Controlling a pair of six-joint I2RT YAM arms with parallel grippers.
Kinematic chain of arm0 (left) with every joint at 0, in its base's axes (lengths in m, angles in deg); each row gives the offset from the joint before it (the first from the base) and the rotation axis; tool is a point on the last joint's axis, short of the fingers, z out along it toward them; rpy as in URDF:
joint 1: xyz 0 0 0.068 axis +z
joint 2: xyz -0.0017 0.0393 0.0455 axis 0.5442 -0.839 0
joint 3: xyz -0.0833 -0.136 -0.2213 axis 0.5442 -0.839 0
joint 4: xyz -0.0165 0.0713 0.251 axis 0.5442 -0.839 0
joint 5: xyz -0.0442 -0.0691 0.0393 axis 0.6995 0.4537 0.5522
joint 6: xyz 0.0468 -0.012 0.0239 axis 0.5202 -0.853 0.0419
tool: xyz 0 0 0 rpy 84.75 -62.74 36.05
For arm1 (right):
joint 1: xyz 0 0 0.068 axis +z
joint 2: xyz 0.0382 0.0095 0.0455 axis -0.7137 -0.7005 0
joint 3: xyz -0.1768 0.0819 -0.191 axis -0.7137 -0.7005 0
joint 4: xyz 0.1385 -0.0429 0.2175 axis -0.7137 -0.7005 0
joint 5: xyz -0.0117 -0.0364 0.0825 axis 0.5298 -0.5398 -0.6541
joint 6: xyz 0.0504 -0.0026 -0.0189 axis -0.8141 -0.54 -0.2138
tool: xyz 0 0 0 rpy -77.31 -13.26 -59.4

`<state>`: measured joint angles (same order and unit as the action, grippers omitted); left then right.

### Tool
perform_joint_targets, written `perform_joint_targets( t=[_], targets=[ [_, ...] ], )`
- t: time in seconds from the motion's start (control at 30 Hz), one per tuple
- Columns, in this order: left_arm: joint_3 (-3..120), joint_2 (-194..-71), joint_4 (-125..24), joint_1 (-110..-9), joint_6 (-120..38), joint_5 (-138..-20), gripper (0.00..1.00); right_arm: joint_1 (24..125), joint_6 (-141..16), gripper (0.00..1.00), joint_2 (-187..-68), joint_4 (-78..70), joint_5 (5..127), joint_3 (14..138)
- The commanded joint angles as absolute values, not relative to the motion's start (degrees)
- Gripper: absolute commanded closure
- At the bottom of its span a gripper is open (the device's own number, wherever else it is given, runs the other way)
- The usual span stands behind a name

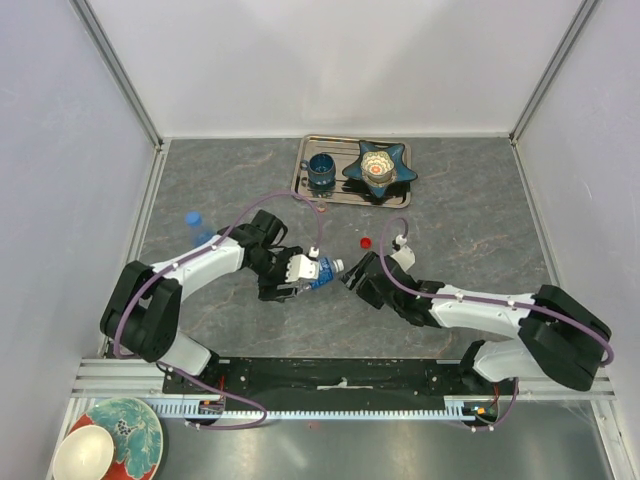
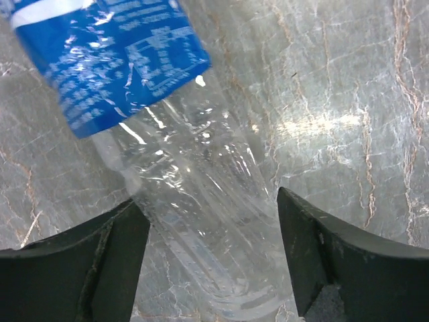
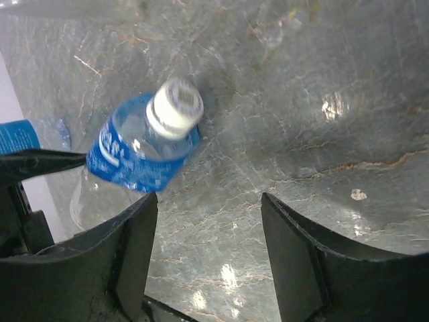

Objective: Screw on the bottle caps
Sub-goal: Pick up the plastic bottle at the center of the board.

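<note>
One bottle (image 1: 320, 272), clear with a blue label, lies nearly level on the middle of the table (image 1: 470, 230), its neck pointing toward the right arm. A white cap (image 3: 175, 106) sits on that neck; how far it is threaded on I cannot tell. The left tool (image 2: 213, 221) is closing on the bottle at its clear lower body, a dark finger on each side and the label just beyond the fingertips. In the right wrist view the bottle lies on its side on the stone-patterned surface.

The right tool (image 3: 209, 208) is just beside the capped end, its fingers spread apart with only bare table between them.

A red cap (image 1: 366, 242) rests loose on the table just beyond the two tools. The second bottle (image 1: 203, 233), topped with a blue cap (image 1: 192, 217), is off to the left near the wall. At the far edge a metal tray (image 1: 298, 185) carries a dark blue cup (image 1: 322, 172) and a star-shaped dish (image 1: 378, 165). Near the left arm's base, off the table, a patterned plate (image 1: 125, 430) and a white bowl (image 1: 82, 452) sit together.
</note>
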<state>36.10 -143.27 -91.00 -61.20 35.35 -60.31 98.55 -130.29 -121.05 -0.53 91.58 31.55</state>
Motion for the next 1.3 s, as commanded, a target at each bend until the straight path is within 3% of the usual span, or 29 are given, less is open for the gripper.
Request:
perform_joint_targets(
  t=[0.0,0.17,0.47,0.57,0.7,1.07,1.27],
  targets=[
    [33.97,-140.12,-89.78,-63.64,30.83,-61.63,0.23,98.44,-142.53,0.30,-123.59,9.51,88.61,30.03],
    [31.33,-137.92,-88.99,-65.92,29.33,-62.24,0.43,98.01,-145.18,0.31,-127.10,11.62,88.61,32.76],
    [29.21,-136.33,-87.06,-67.07,25.91,-65.04,0.44,97.92,-145.88,0.35,-131.42,9.96,85.54,36.71],
    [30.00,-138.43,-85.48,-68.38,19.68,-69.95,0.51,98.18,-145.97,0.34,-130.28,5.75,85.88,37.59],
    [33.07,-140.29,-86.62,-68.92,9.49,-71.04,0.51,98.53,-147.02,0.30,-128.34,2.05,88.17,37.77],
    [31.58,-132.12,-84.60,-72.42,-1.52,-73.76,0.55,99.15,-148.00,0.30,-128.69,0.55,88.62,38.12],
    [31.23,-129.83,-85.65,-75.33,-3.36,-72.79,0.55,99.06,-147.55,0.44,-130.18,0.73,88.96,39.53]
  ],
)
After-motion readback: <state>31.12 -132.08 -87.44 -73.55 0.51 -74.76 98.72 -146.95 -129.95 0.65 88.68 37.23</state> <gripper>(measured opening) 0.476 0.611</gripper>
